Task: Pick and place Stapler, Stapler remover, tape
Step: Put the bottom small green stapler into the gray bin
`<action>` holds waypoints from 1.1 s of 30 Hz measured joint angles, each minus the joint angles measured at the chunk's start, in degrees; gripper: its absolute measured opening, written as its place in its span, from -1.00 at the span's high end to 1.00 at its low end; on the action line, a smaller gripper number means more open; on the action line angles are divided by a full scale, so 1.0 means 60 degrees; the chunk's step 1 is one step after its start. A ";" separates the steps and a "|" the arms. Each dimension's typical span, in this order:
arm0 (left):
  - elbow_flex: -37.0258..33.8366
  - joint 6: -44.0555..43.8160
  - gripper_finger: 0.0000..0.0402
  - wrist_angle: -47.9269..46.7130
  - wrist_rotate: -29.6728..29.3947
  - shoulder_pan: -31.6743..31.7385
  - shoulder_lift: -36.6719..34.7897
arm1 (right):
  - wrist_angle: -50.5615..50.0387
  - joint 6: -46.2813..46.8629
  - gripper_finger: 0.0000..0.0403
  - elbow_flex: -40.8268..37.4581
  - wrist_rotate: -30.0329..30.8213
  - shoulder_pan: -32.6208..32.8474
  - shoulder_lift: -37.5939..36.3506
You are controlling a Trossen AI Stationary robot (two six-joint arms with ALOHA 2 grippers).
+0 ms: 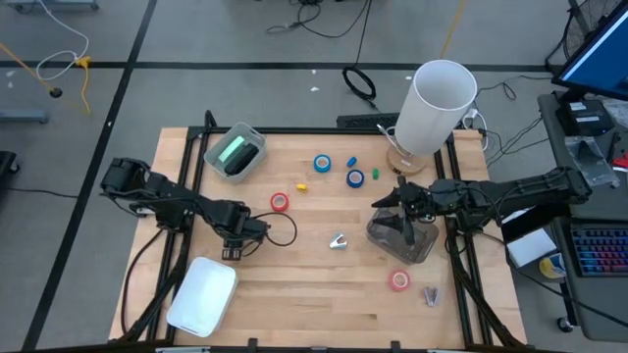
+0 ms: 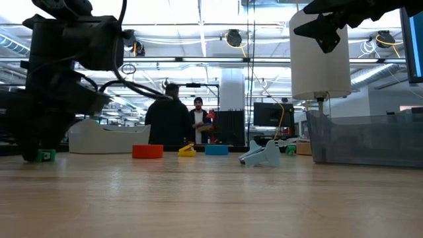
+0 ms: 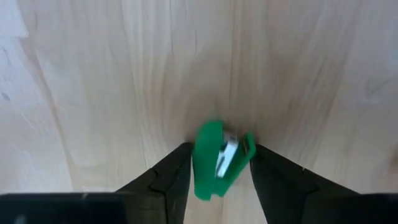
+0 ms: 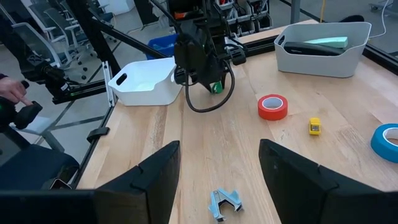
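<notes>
My left gripper point(image 1: 234, 250) points down at the table's near left, shut on a small green stapler point(image 3: 217, 158) with a metal part. My right gripper point(image 4: 217, 165) hangs open and level above a clear container point(image 1: 402, 240) at the right, with nothing between its fingers. A pale blue stapler remover point(image 1: 339, 241) lies on the table's middle. Tape rolls lie flat: a red one point(image 1: 280, 202), two blue ones point(image 1: 322, 164) point(image 1: 355, 177), and a red one point(image 1: 398, 280). A larger green-topped stapler point(image 1: 235, 154) lies in a grey bin. My left gripper pinches the small green stapler by its two opposite sides point(image 3: 200, 155) between its two fingers point(image 3: 180, 163). The fingers come from above, pointing down. The stapler sits low at the tabletop point(image 2: 46, 155), under the gripper.
A white tray point(image 1: 203, 294) stands at the near left, beside my left gripper. The grey bin point(image 1: 257, 142) is at the far left, and a tall white cylinder point(image 1: 437, 108) at the far right. Tiny yellow point(image 1: 301, 185) and green point(image 1: 374, 175) bits lie among the rolls. People stand beyond the table.
</notes>
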 joint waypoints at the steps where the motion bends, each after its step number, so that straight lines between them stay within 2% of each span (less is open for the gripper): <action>1: 0.0000 -0.0010 0.15 0.0036 -0.0008 0.0003 -0.0009 | 0.0001 0.0000 -0.04 0.0000 -0.0002 0.0000 0.0000; 8: 0.0007 0.0054 0.23 0.0244 -0.0060 0.0003 -0.0109 | 0.0000 0.0002 -0.04 0.0000 0.0001 0.0000 -0.0001; 19: 0.0007 -0.0277 0.69 0.0133 -0.0165 0.0007 -0.0117 | -0.0003 0.0000 -0.04 0.0001 0.0001 0.0000 0.0000; 27: 0.0170 -0.0748 0.63 0.0015 -0.0079 0.0260 -0.0091 | -0.0021 -0.0025 -0.04 0.0002 0.0001 0.0000 -0.0001; 33: 0.0603 -0.0225 0.70 0.0055 -0.0502 0.0757 -0.0091 | -0.0023 -0.0029 -0.04 0.0004 0.0001 0.0000 -0.0001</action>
